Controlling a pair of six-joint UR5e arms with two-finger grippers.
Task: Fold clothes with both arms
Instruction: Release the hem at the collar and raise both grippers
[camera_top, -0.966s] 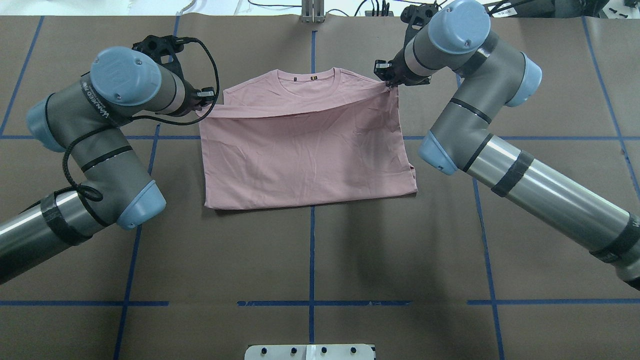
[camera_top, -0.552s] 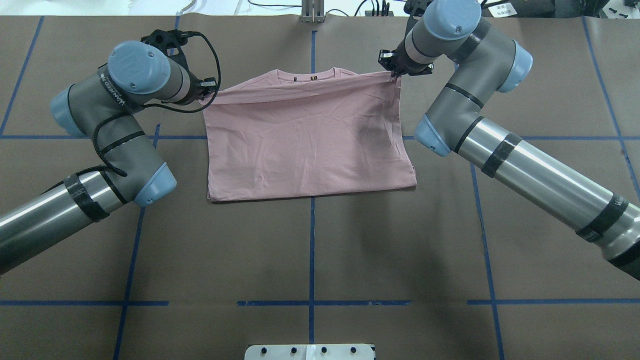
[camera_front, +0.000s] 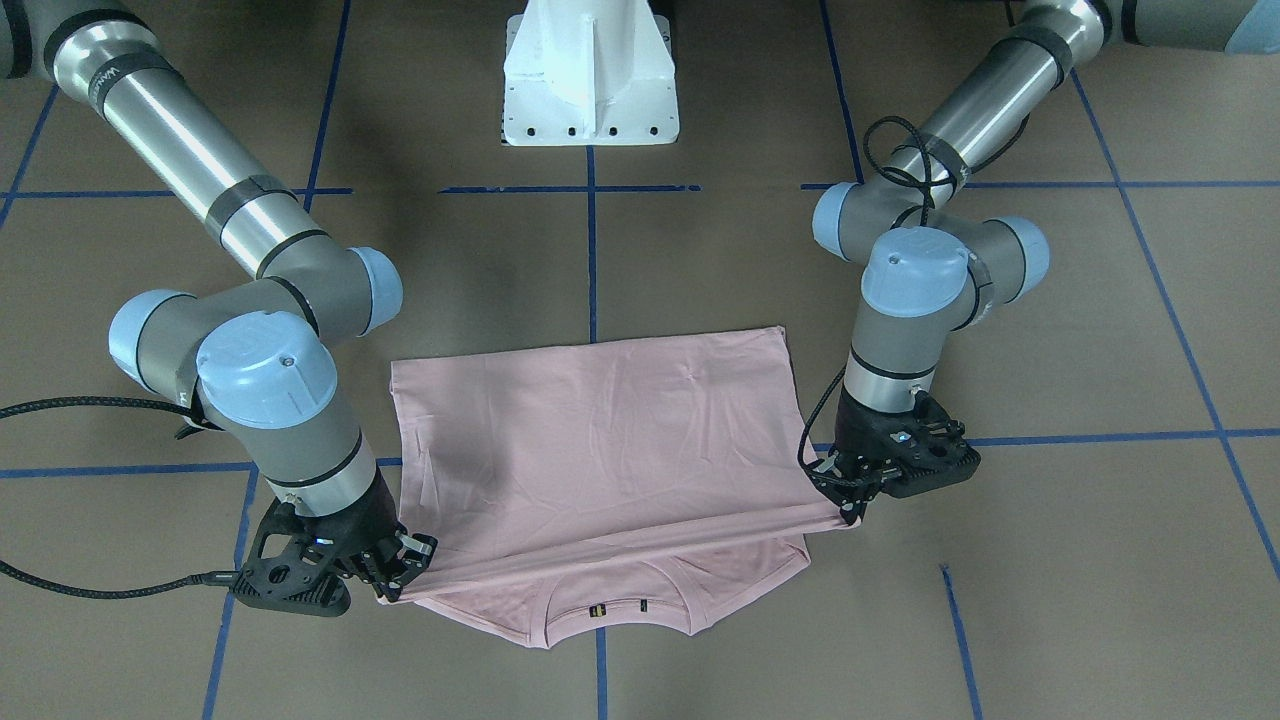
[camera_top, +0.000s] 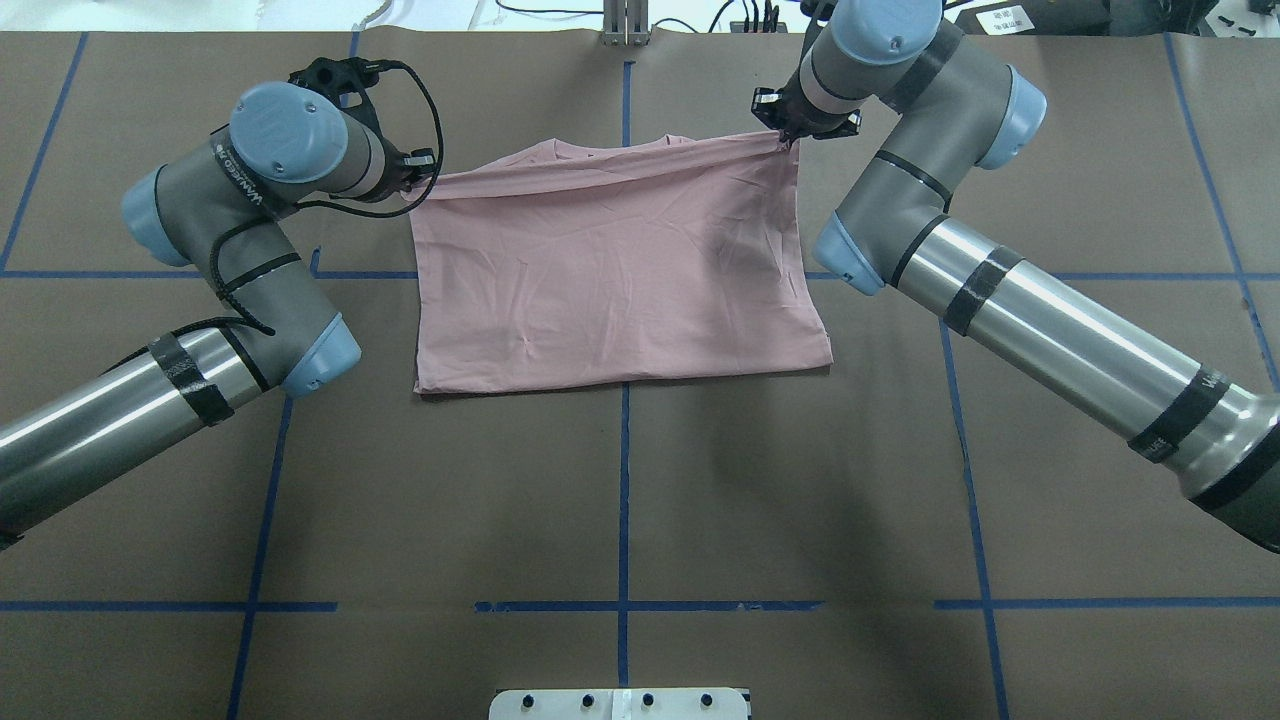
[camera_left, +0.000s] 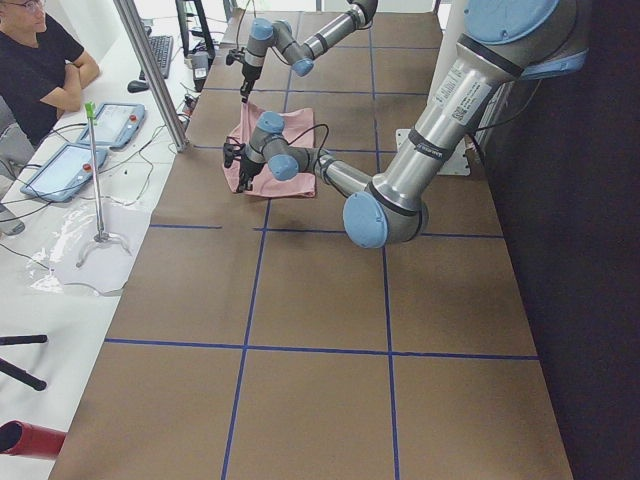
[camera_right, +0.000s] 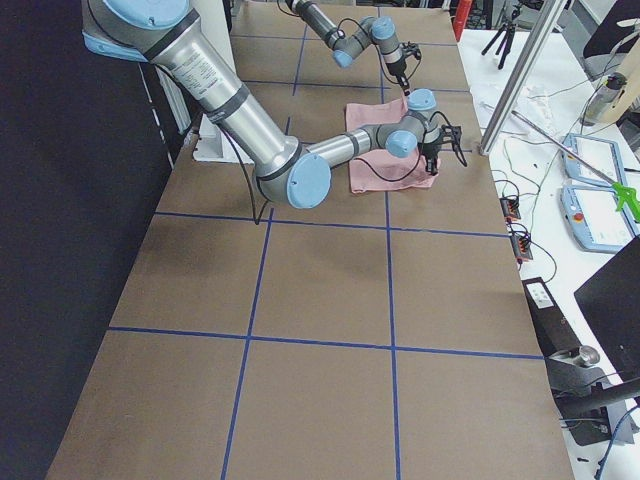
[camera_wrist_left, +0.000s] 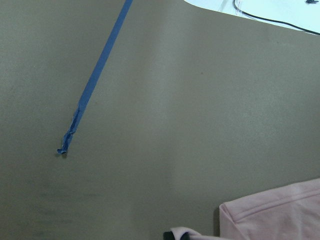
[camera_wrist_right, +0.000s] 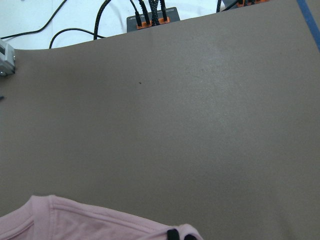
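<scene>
The table (camera_top: 620, 500) carries the T-shirt (camera_top: 610, 290), folded double, straight ahead of the base (camera_top: 620, 703) and well apart from it. The top layer's far edge is stretched between both grippers. Left gripper (camera_top: 418, 186): clamped on the corner left of the base. Right gripper (camera_top: 783, 140): clamped on the corner right of the base.

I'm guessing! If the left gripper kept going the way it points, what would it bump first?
Probably the brown table cover just past the pink T-shirt; the left gripper points down, though depth is unclear.
</scene>
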